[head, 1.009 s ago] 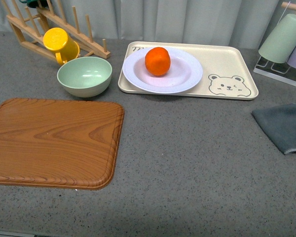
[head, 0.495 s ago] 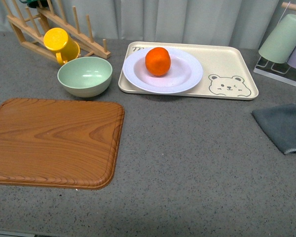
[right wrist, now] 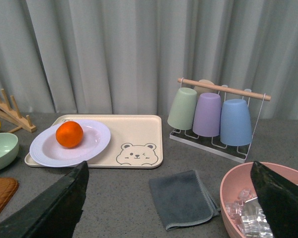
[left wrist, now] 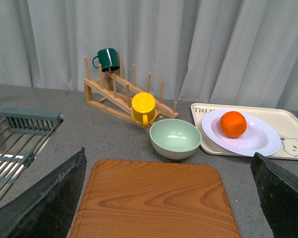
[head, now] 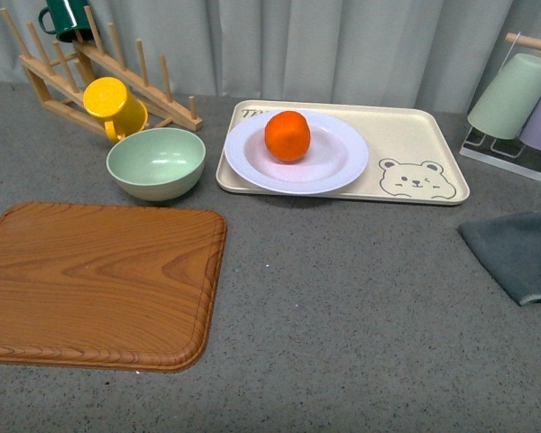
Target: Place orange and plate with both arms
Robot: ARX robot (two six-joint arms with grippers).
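Observation:
The orange (head: 288, 135) rests on the pale lavender-white plate (head: 338, 165), which sits at the left end of the beige bear tray (head: 415, 126) at the back of the counter. Both also show in the left wrist view, orange (left wrist: 233, 124) on plate (left wrist: 262, 144), and in the right wrist view, orange (right wrist: 69, 134) on plate (right wrist: 97, 141). Neither arm appears in the front view. My left gripper (left wrist: 171, 203) hangs open high over the wooden board (left wrist: 154, 198). My right gripper (right wrist: 171, 208) is open above the grey cloth (right wrist: 183, 198), holding nothing.
A mint green bowl (head: 156, 162) and a yellow mug (head: 114, 106) on a wooden rack (head: 63, 68) stand left of the tray. The wooden board (head: 99, 280) lies front left. A cup rack (right wrist: 213, 116) and a pink bowl of ice (right wrist: 253, 198) stand to the right. A sink grid (left wrist: 20, 144) is far left.
The front view has tilted slightly upward, so everything sits a little lower in the picture. No object on the counter has moved.

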